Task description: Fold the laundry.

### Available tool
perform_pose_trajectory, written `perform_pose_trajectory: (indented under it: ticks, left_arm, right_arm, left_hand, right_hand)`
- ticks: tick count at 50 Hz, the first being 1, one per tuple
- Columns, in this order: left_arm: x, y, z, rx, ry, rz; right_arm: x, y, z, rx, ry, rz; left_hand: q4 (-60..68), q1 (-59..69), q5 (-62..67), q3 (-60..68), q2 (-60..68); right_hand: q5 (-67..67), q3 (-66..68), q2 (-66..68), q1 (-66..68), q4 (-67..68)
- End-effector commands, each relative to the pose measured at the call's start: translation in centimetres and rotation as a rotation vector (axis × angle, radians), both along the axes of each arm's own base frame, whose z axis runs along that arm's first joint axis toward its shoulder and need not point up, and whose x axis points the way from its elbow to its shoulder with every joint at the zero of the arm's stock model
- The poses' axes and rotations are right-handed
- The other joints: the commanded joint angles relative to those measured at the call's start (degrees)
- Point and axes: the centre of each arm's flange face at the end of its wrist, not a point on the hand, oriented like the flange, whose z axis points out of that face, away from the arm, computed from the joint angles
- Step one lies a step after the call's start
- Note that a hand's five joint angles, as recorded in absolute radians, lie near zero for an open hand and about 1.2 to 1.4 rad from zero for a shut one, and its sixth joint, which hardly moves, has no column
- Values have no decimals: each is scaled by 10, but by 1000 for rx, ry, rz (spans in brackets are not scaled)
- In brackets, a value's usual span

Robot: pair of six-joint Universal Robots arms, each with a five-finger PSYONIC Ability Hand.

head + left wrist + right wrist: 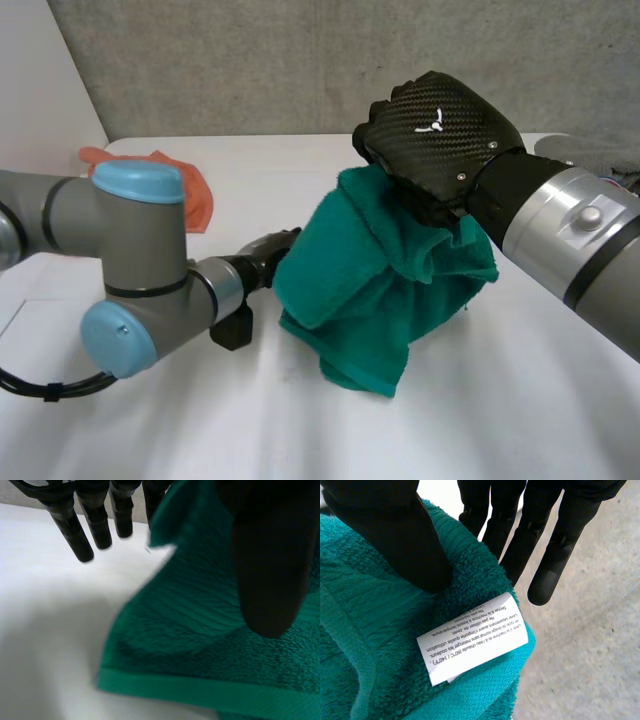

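Early days on the fold, I'd say. The green towel (pixel 370 290) isn't flat at all. It's bunched up and hanging in the air over the middle of the table, with its lowest fold down near or at the tabletop. The right arm comes in from the right side and does the lifting. The right hand (pixel 440 130) sits on top of the bundle, with its thumb pressed into the cloth and straight fingers behind, so the towel is pinched between them right by the white care label (pixel 472 637). The left hand (pixel 270 565) is tucked in at the towel's side, low down near a hemmed edge. I honestly can't tell if it has hold of that edge or is just up against it.

So my read is that this is the pick-up-and-spread-out step, not folding proper. The next move calls for getting a second corner or edge secured on the left side, pulling the two hands apart so the cloth opens out, then laying it flat. The risk is that the bunched layers stay doubled over.

Behind is a rough grey concrete wall (pixel 250 70). The table (pixel 500 400) is plain white and smooth. An orange cloth (pixel 175 185) lies crumpled at the far left of it, well apart from the towel. It's probably next in line.
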Motion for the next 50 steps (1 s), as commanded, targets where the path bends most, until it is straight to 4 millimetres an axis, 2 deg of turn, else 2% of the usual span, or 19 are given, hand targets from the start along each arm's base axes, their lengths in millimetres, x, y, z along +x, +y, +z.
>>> perform_pose_trajectory:
  ticks: [1,4,5,9,13,14,17,18,22,25,28,30,34,40,41,43,44,48,50]
  left_arm:
    - [-15,12,-7,24,20,-38]
    - [-16,20,-4,71,47,-61]
    - [-16,22,-1,80,57,-66]
    - [-3,13,17,49,68,-28]
    - [24,-20,56,-135,72,81]
    - [35,-34,75,-237,68,122]
    - [49,-51,107,-390,62,174]
    - [58,-57,128,-487,61,205]
    - [73,-66,178,-727,89,274]
    - [82,-71,201,-868,129,317]
    - [81,-69,208,-936,159,309]
    - [79,-66,201,-916,150,291]
    - [78,-61,172,-837,96,270]
    - [82,-58,108,-717,-81,223]
    - [82,-56,98,-694,-107,208]
    - [80,-44,68,-617,-177,149]
    - [78,-36,52,-574,-206,113]
    - [72,-19,31,-517,-237,28]
    - [71,-15,30,-511,-235,13]
  right_arm:
    - [-4,5,9,41,-71,30]
    - [-6,-3,11,33,-97,9]
    - [-8,-7,12,21,-102,0]
    - [-12,-30,5,-2,-96,-40]
    - [-16,-59,-12,-23,-35,-68]
    - [-19,-74,-18,-49,3,-89]
    - [-21,-96,-20,-126,63,-120]
    - [-21,-110,-15,-202,91,-145]
    - [-16,-140,12,-424,74,-225]
    - [-15,-157,33,-589,-39,-268]
    - [-16,-165,46,-714,-179,-268]
    - [-17,-164,47,-740,-231,-254]
    - [-17,-163,17,-650,-271,-189]
    - [-25,-161,-68,-419,-103,-162]
    - [-32,-161,-92,-347,-44,-174]
    - [-37,-158,-114,-271,14,-184]
    - [-41,-153,-134,-197,72,-193]
    - [-50,-143,-160,-86,216,-227]
    - [-53,-142,-161,-61,261,-254]
  left_hand:
    - [297,291,296,295,293]
    - [593,586,591,591,588]
    - [640,634,639,638,636]
    - [641,634,639,638,636]
    - [641,634,639,638,636]
    - [641,634,639,638,636]
    - [641,634,639,638,636]
    - [641,634,639,638,636]
    - [641,634,639,638,636]
    - [641,634,639,638,636]
    - [641,634,639,638,636]
    - [641,634,639,638,636]
    - [641,634,639,638,636]
    - [641,634,639,638,636]
    - [641,634,639,638,636]
    - [641,634,639,638,636]
    - [641,634,639,638,636]
    - [641,634,639,638,636]
    - [641,634,639,638,636]
  right_hand:
    - [153,121,131,178,114]
    - [153,121,131,178,114]
    - [153,121,131,178,114]
    - [153,121,131,178,114]
    - [153,121,131,178,114]
    - [153,121,131,178,114]
    - [153,121,131,178,114]
    - [153,121,131,178,114]
    - [153,121,131,178,114]
    - [153,121,131,178,114]
    - [153,121,131,178,114]
    - [153,121,131,178,114]
    - [153,121,131,178,114]
    - [153,121,131,178,114]
    - [153,121,131,178,114]
    - [153,121,131,178,114]
    - [153,121,131,178,114]
    - [153,121,131,178,114]
    - [153,121,131,178,114]
